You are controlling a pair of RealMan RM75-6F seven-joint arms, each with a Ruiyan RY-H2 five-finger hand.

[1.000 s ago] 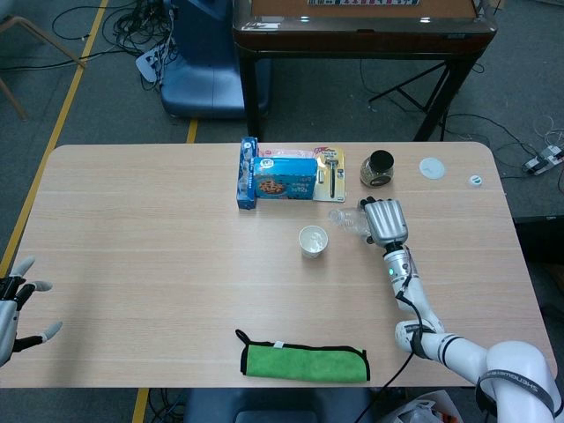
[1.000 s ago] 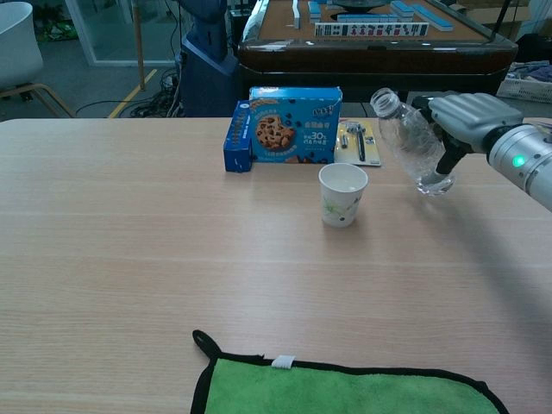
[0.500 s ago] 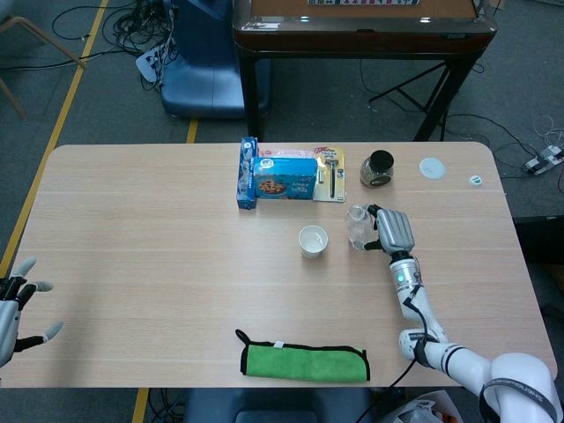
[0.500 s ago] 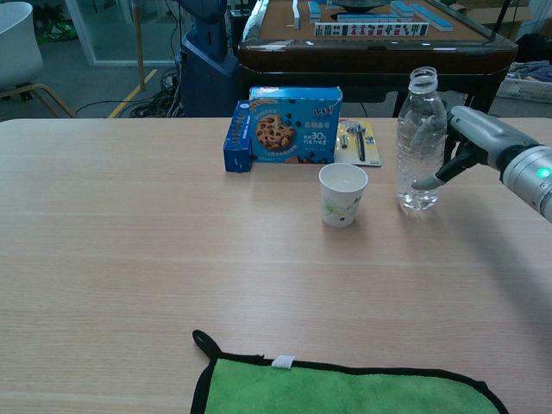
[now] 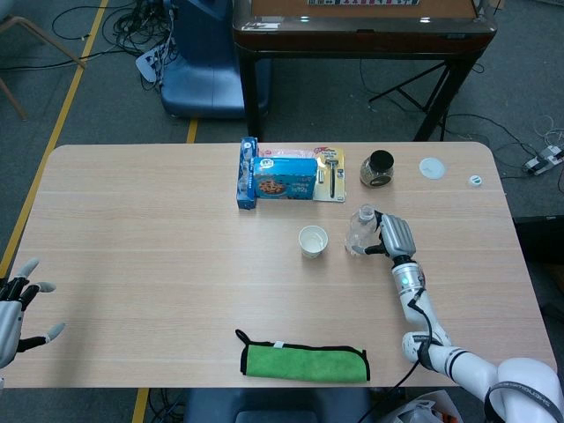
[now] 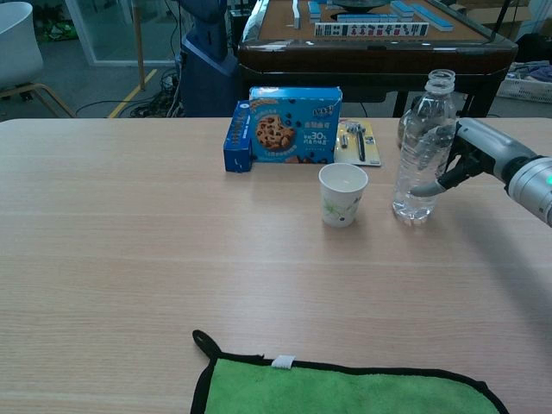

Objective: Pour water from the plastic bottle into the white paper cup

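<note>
The white paper cup (image 5: 312, 241) (image 6: 342, 194) stands upright near the table's middle. Just to its right the clear, uncapped plastic bottle (image 5: 359, 233) (image 6: 421, 147) stands with its base on the table, its neck leaning slightly to the right. My right hand (image 5: 393, 236) (image 6: 473, 157) holds the bottle from its right side, thumb across the lower front and the other fingers behind it. My left hand (image 5: 18, 307) hovers over the table's left edge with fingers spread, holding nothing.
A blue cookie box (image 5: 278, 179) (image 6: 289, 125) and a carded tool pack (image 5: 330, 172) lie behind the cup. A dark jar (image 5: 377, 167), a white lid (image 5: 432, 167) and a small cap (image 5: 475, 180) sit far right. A green cloth (image 5: 304, 361) (image 6: 345, 388) lies at the front edge.
The bottle swung from tilted toward the cup to upright and came down onto the table right of the cup. My right hand lowered with it. The left hand stayed put.
</note>
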